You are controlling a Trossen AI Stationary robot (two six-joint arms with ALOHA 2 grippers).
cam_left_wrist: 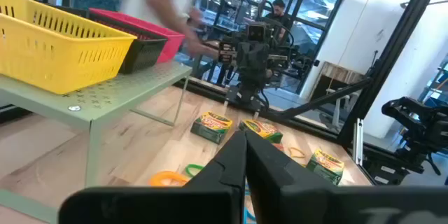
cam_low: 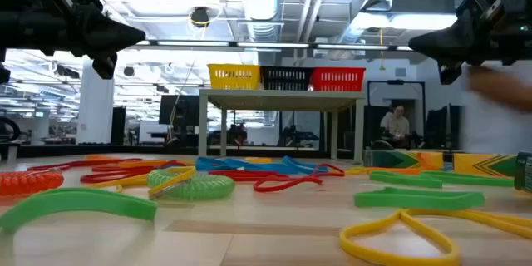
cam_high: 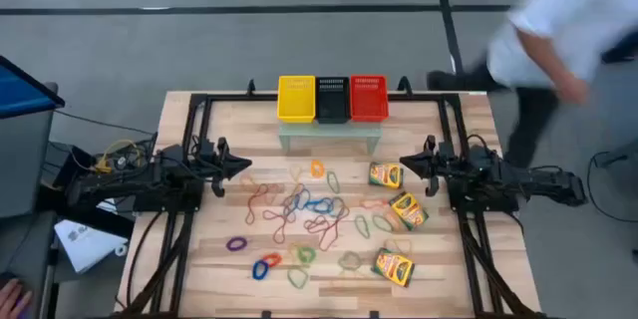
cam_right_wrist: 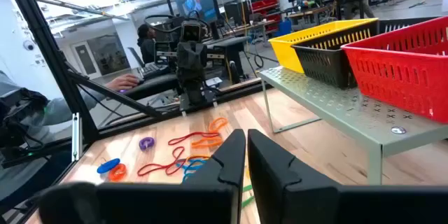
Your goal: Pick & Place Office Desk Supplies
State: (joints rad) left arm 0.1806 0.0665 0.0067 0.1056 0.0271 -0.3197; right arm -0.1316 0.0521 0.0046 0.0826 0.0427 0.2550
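Note:
Coloured rubber-band loops (cam_high: 299, 214) lie scattered flat over the middle of the wooden table. Three yellow-and-green crayon boxes lie flat at the right: one (cam_high: 385, 175) farthest back, one (cam_high: 408, 209) in the middle, one (cam_high: 394, 267) near the front edge. My left gripper (cam_high: 246, 165) hangs shut above the table at the left, pointing right, holding nothing. My right gripper (cam_high: 404, 162) hangs shut above the table at the right, pointing left, just beyond the far crayon box, holding nothing. Both show raised clear of the table in the low view.
A yellow basket (cam_high: 296, 98), a black basket (cam_high: 332, 99) and a red basket (cam_high: 369, 98) stand side by side on a small pale green shelf (cam_high: 330, 132) at the table's far middle. A person (cam_high: 558, 40) moves past the far right corner, off the table.

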